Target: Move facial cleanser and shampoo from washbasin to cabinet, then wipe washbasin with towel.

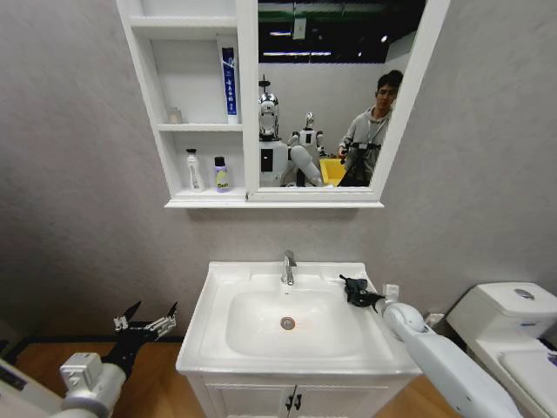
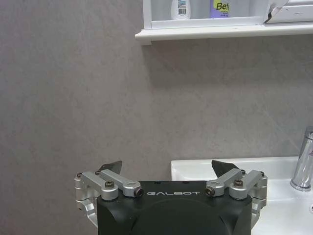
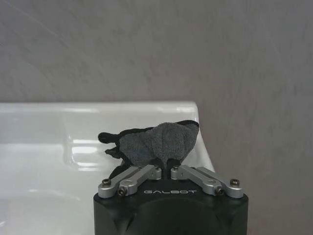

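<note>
Wiping step in hand, by the look of it: right claw (image 3: 167, 172) pinched shut on the towel (image 3: 155, 142), at the washbasin (image 1: 218, 287) rim right of the tap (image 1: 288, 266). Best kept flat, pressed lightly, swept across rim and bowl. Two bottles (image 1: 207, 171) (presumably cleanser and shampoo) on the cabinet (image 1: 202, 122) shelf above the tap. Left claw (image 1: 146, 320) spread open, empty, left of the washbasin. Grey wall, toilet (image 1: 509, 326) right of the tap.

A bathroom, perhaps a mock-up one: a white washbasin (image 1: 218, 296) with a chrome tap (image 1: 288, 267) stands against a grey wall, a toilet (image 1: 509, 335) just beside it, and above hangs a mirrored cabinet (image 1: 246, 104) with bottles (image 1: 195, 170) on its shelves.
</note>
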Available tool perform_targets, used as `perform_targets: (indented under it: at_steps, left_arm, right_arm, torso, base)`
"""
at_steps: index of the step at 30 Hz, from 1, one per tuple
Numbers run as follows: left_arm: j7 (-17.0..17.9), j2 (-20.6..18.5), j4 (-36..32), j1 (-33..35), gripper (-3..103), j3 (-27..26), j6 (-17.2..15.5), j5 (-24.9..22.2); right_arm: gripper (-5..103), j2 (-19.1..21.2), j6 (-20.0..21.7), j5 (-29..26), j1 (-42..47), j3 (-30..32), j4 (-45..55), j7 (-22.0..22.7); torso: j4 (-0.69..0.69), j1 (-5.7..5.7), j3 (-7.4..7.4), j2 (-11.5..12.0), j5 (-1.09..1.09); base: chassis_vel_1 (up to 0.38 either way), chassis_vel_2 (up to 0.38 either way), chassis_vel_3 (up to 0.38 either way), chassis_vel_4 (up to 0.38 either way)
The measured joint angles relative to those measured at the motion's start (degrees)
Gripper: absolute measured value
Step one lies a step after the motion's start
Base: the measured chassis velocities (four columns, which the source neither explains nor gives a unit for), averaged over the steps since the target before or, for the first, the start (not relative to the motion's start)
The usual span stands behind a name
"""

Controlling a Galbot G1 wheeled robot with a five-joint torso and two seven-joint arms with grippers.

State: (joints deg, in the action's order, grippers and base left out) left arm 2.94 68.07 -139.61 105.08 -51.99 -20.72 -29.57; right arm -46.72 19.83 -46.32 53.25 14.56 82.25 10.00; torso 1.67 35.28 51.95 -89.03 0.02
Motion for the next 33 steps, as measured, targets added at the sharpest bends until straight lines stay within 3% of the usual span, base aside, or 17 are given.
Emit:
perform_targets:
  at_steps: [1, 5, 11, 16, 22, 33]
  left_arm:
    - [0.01, 0.00, 0.00, 0.00, 100, 0.00, 0.00, 0.00]
    - [0.01, 0.00, 0.00, 0.00, 100, 0.01, 0.00, 0.00]
    - [0.01, 0.00, 0.00, 0.00, 100, 0.01, 0.00, 0.00]
    - [0.01, 0.00, 0.00, 0.00, 100, 0.00, 0.00, 0.00]
    - [0.00, 0.00, -0.01, -0.01, 100, 0.01, 0.00, 0.00]
    - [0.00, 0.00, 0.00, 0.00, 100, 0.01, 0.01, 0.00]
  right_arm:
    - [3, 0.83, -0.85, 2.44, 1.23, 1.15, 3.02, -1.30]
    - [3, 2.78, -0.06, 1.30, 5.65, 3.74, 15.62, -1.29]
    - [3, 2.59, 1.06, 3.10, 12.40, 2.72, 23.96, 0.47]
    - [3, 0.67, 2.30, 3.58, 12.95, -2.52, 21.24, 2.65]
    - [3, -2.46, 5.70, 0.65, 7.04, -9.52, 12.25, 5.90]
    - [3, -4.87, 6.24, 0.07, 0.87, -17.52, 3.05, 7.98]
  torso:
    - [0.01, 0.00, 0.00, 0.00, -0.03]
    - [-0.01, 0.00, -0.01, 0.00, -0.04]
    - [0.01, -0.01, -0.01, -0.01, -0.04]
    - [0.00, -0.02, -0.01, -0.01, -0.02]
    - [-0.02, -0.01, 0.00, 0.00, -0.01]
    - [0.00, -0.01, 0.00, 0.00, -0.03]
  base:
    - [0.000, 0.000, 0.000, 0.000]
    - [0.000, 0.000, 0.000, 0.000]
    - [0.000, 0.000, 0.000, 0.000]
    - [0.000, 0.000, 0.000, 0.000]
    - [0.000, 0.000, 0.000, 0.000]
    - [0.000, 0.000, 0.000, 0.000]
